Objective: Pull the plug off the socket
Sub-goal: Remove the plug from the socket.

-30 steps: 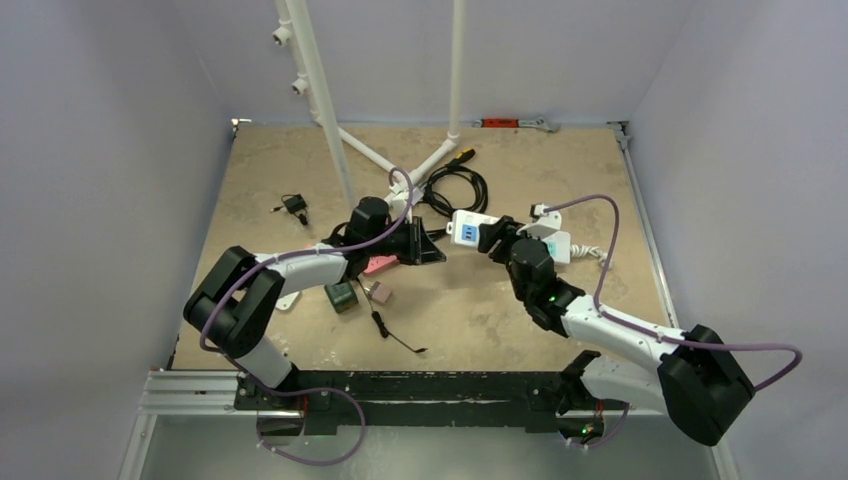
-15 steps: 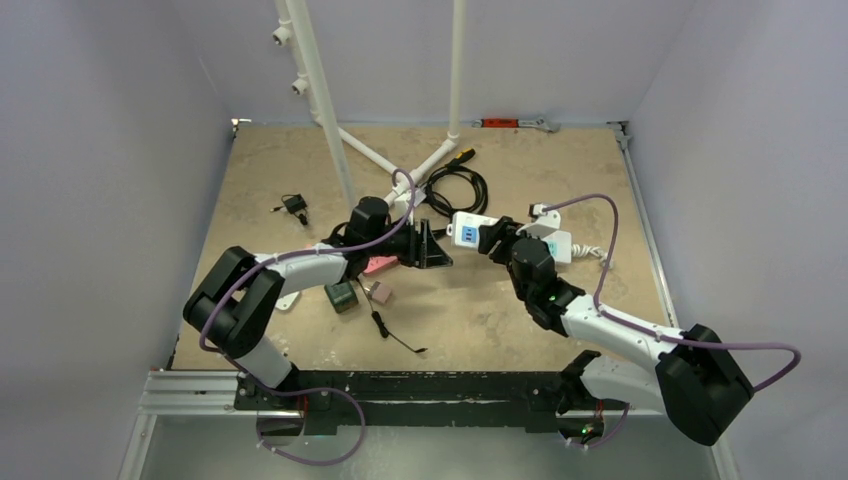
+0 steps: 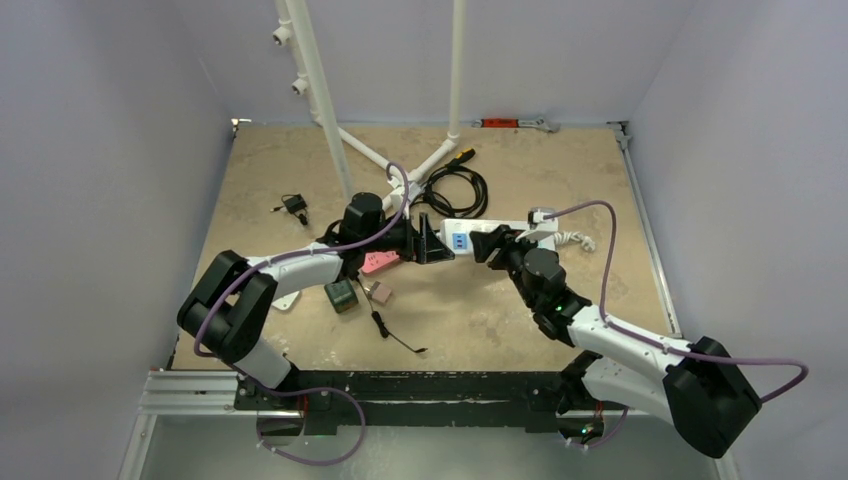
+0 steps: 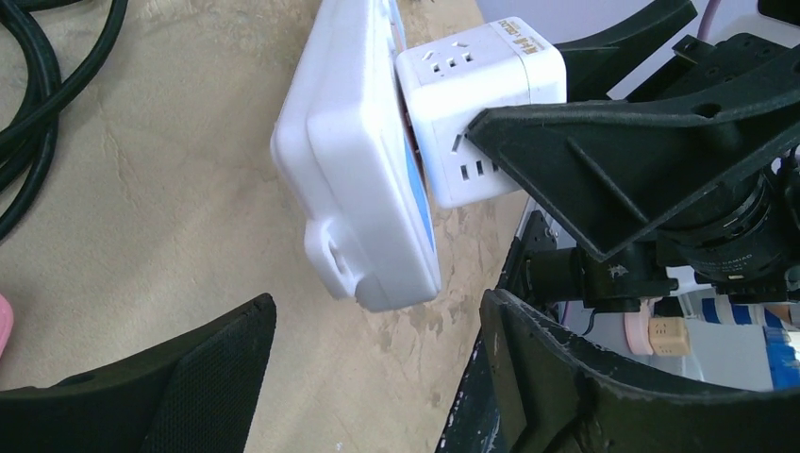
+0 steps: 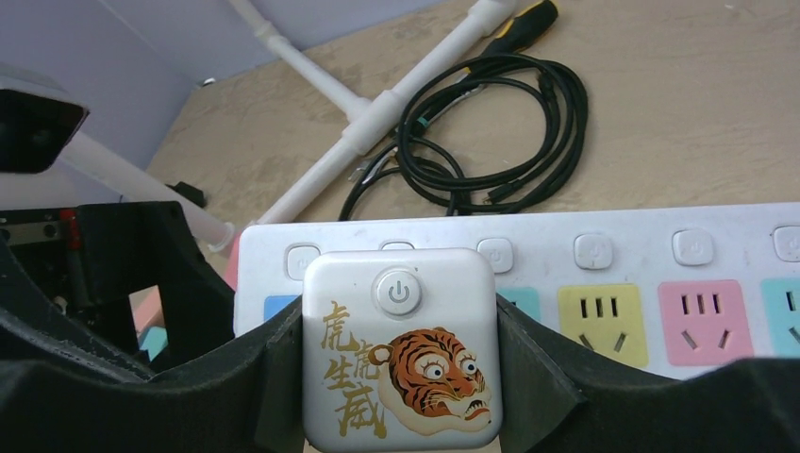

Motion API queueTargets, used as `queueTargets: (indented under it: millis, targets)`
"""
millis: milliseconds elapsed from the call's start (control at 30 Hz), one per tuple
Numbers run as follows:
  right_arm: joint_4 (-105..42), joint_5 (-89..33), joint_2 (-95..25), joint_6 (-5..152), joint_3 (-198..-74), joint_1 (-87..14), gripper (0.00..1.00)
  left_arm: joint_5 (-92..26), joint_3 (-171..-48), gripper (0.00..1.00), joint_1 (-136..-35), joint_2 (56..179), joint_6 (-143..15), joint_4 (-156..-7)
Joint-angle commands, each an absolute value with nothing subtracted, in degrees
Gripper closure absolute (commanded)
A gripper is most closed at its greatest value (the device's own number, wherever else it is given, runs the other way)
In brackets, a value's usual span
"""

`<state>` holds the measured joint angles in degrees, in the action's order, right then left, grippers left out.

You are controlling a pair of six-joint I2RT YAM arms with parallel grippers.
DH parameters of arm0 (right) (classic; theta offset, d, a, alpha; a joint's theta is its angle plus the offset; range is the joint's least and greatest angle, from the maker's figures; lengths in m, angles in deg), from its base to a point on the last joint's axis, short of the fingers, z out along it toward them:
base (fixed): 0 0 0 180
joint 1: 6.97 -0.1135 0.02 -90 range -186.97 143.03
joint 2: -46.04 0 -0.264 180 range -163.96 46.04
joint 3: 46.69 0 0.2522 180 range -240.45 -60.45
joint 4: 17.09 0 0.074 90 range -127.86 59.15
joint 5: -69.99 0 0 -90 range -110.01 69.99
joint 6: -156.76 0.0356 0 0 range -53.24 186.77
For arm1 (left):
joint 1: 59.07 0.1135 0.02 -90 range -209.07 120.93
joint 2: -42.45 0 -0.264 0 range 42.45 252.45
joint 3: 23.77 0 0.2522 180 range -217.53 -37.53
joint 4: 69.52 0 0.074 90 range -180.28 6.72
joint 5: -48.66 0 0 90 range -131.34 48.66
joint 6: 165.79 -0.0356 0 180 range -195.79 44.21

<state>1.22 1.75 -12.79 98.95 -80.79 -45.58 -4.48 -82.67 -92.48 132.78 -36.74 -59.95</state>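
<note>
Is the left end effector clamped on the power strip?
No: the left end effector's fingers stand apart from the strip on both sides.

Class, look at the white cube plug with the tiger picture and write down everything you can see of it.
The cube plug is a glossy white plastic block with rounded corners. One face bears a round power button, gold Chinese characters and an orange tiger head. Other faces, seen from the left wrist, carry outlet slots. It sits against the face of the white power strip near one end, apparently still plugged in. The right pincer clamps its opposite sides with black fingers.
</note>
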Motion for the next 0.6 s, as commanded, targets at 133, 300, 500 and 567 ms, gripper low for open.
queueTargets:
  millis: [133, 300, 500, 567]
  targets:
    - [12.68, -5.36, -13.0, 98.24, -81.02, -46.17, 1.0, -4.16, -83.86, 0.23, -92.22, 130.97, -38.07, -58.89]
    - [15.89, -7.25, -12.41, 96.46, -79.94, -46.66, 1.0, -3.23, -83.62, 0.38, -92.21, 132.56, -36.27, -57.13]
    - [17.25, -7.68, -12.62, 94.78, -79.61, -47.25, 1.0, -1.84, -82.98, 0.44, -92.19, 133.48, -34.49, -54.75]
    - [17.36, -7.35, -12.9, 94.72, -79.61, -47.39, 1.0, -1.71, -83.02, 0.5, -92.14, 133.3, -34.48, -54.6]
